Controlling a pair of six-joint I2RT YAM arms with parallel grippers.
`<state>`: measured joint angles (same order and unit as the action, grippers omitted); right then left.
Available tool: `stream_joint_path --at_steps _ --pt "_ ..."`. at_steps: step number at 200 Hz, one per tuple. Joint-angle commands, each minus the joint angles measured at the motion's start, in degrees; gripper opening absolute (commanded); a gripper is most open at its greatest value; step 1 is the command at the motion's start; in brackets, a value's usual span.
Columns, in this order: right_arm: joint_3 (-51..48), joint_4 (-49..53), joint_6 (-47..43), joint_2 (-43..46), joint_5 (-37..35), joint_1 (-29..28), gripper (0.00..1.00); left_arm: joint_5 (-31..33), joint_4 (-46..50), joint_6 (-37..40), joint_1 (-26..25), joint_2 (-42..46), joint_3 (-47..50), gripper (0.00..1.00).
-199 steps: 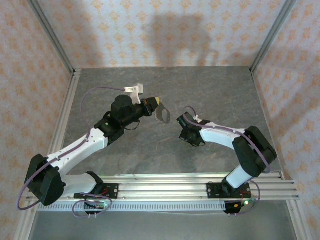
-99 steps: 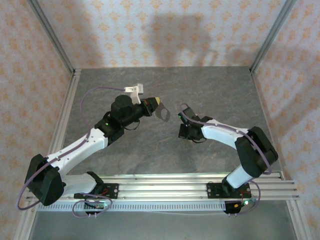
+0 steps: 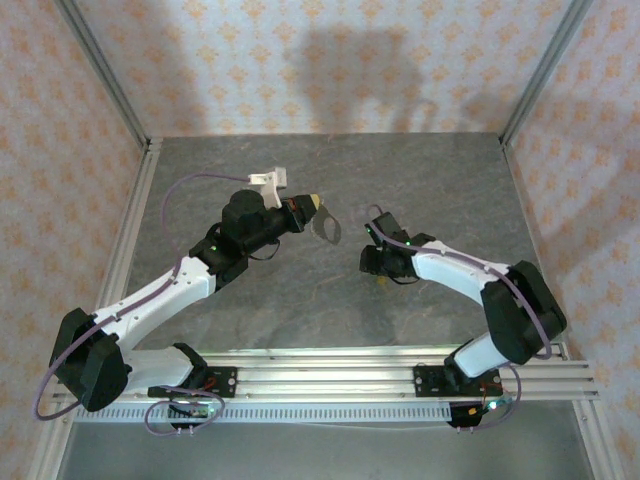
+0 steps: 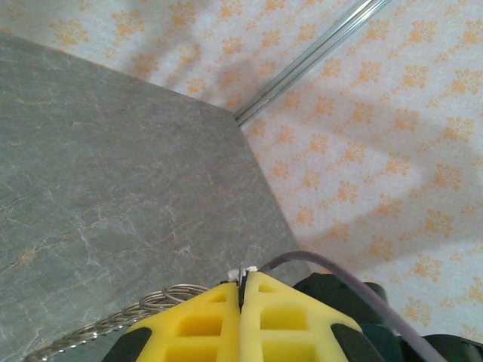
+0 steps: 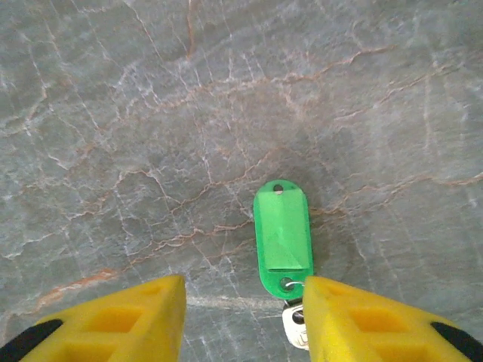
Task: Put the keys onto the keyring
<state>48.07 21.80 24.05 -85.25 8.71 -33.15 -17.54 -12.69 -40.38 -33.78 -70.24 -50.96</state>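
Left gripper (image 4: 241,285): I see its yellow fingers pressed tight together; they pinch the keyring (image 4: 124,320), a thin twisted wire loop jutting from the tips above the table (image 4: 113,166)
Right gripper (image 5: 243,298): jaws well apart, low over the table; gripping nothing
Key (image 5: 283,235): green tag flat on the table between my right fingers; silvery head at one finger's edge

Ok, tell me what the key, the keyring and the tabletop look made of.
Key: green tag looks like smooth, glossy moulded plastic; the silvery bit below it seems metal. Keyring: twisted silvery strands, probably steel wire. Tabletop: grey with pale and rust veins, stone-like, possibly a printed laminate.
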Motion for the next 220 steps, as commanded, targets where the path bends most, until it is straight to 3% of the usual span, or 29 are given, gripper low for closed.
stream_joint_path --at_steps 1,52,111,193,220 --pt "-1.0 1.3 -4.2 0.9 -2.4 0.4 0.47 0.5 -3.0 1.0 -0.4 1.3 -1.1 0.00" --pt "-1.3 1.8 -9.0 -3.0 -0.4 0.6 0.48 0.4 -2.7 1.2 -0.4 1.3 -1.6 0.00" --pt "-1.8 0.6 -8.3 -5.9 0.9 0.5 0.41 0.5 -2.2 1.4 -0.4 1.3 -2.1 0.00" --pt "-3.7 1.4 -7.1 -2.0 2.4 0.5 0.18 0.6 -2.8 1.3 -0.4 1.0 -1.7 0.00" --pt "-4.4 1.5 -6.5 -0.5 2.8 0.5 0.16 0.5 -3.0 1.1 -0.4 0.9 -1.7 0.00"
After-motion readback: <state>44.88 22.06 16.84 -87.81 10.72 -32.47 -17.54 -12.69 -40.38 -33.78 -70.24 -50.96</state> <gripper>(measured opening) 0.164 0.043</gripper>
